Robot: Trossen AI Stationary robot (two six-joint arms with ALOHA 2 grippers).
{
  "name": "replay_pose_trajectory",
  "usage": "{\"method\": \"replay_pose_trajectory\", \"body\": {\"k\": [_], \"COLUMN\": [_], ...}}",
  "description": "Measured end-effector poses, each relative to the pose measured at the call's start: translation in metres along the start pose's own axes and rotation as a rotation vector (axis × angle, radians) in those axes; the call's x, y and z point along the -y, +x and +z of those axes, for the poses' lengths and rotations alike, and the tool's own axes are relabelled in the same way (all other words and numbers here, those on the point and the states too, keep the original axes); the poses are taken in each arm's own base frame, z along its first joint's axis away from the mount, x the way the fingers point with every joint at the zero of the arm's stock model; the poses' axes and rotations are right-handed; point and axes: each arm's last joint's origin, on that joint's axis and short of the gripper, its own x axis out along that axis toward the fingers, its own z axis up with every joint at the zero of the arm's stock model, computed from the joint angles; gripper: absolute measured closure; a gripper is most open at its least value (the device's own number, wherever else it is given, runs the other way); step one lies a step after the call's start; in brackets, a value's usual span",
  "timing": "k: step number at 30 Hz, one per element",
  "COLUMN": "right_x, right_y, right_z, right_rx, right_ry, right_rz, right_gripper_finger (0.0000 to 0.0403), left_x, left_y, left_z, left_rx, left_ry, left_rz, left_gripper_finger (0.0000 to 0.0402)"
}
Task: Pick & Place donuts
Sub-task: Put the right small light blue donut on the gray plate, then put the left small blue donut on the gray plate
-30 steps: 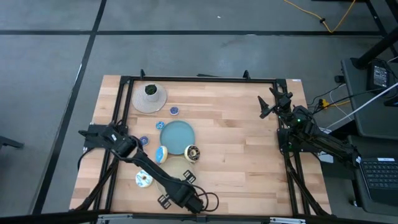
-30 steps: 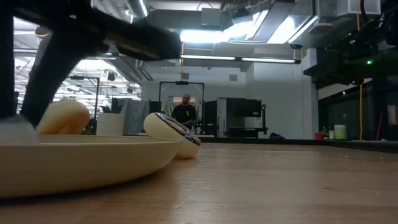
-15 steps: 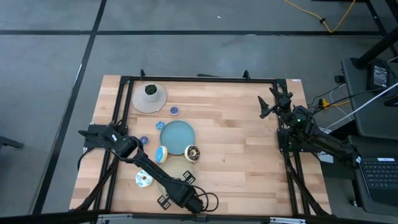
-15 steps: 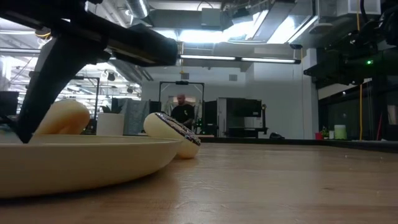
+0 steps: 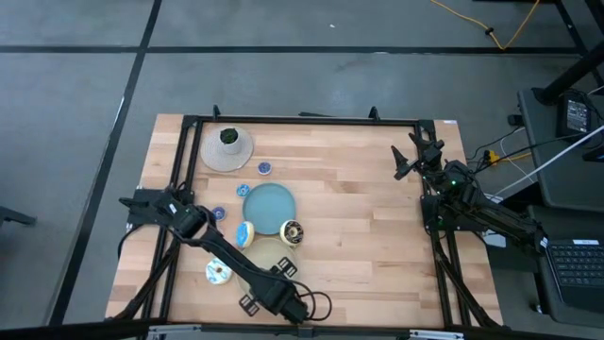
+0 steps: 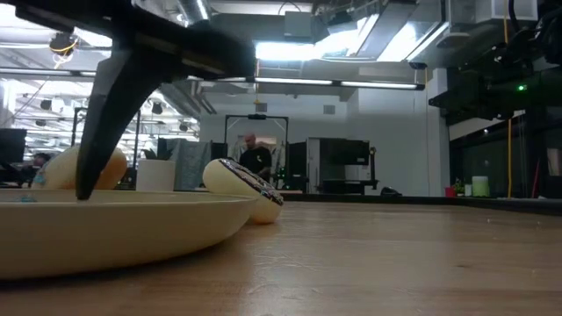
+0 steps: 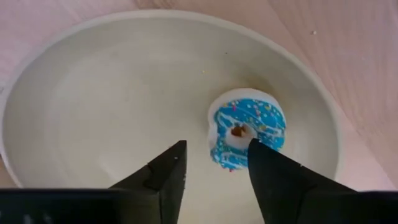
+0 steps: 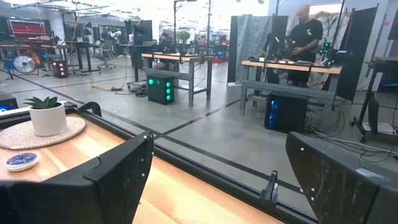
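At the tabletop's near edge, the left tool (image 7: 212, 163) hung over the beige plate (image 7: 74, 112), its jaws parted and holding nothing; the blue-sprinkled donut (image 7: 244, 134) lay on the plate just beyond the fingertips. It looked light, stiff and smooth, likely best pinched across its ring. Farther in, a chocolate donut (image 5: 292, 231) sat against the blue plate (image 5: 268, 206). Toward the tabletop's right edge, the right tool (image 5: 410, 158) waited with jaws spread wide, empty.
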Motion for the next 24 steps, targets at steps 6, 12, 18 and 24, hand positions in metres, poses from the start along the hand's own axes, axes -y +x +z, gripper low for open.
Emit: {"method": "replay_pose_trajectory", "body": {"k": [6,12,18,24], "right_x": [0.000,0.000,0.000,0.000], "right_y": [0.000,0.000,0.000,0.000], "right_z": [0.000,0.000,0.000,0.000], "right_rx": [0.000,-0.001,-0.001,0.000], "right_ry": [0.000,0.000,0.000,0.000], "right_rz": [0.000,0.000,0.000,0.000], "right_gripper_finger": [0.0038,0.0038,0.0038,0.0038], "left_x": [0.000,-0.012,-0.029,-0.042], "left_y": [-0.013,-0.041,-0.073,-0.093], "left_z": [-0.006,-0.019,-0.039,-0.059], "left_rx": [0.018,0.094,0.169,0.185], "left_ry": [0.002,-0.145,-0.358,-0.456], "left_rz": [-0.004,0.005,0.038,0.072], "left_gripper_finger": [0.0228,0.0232,0.0231,0.0231]}}
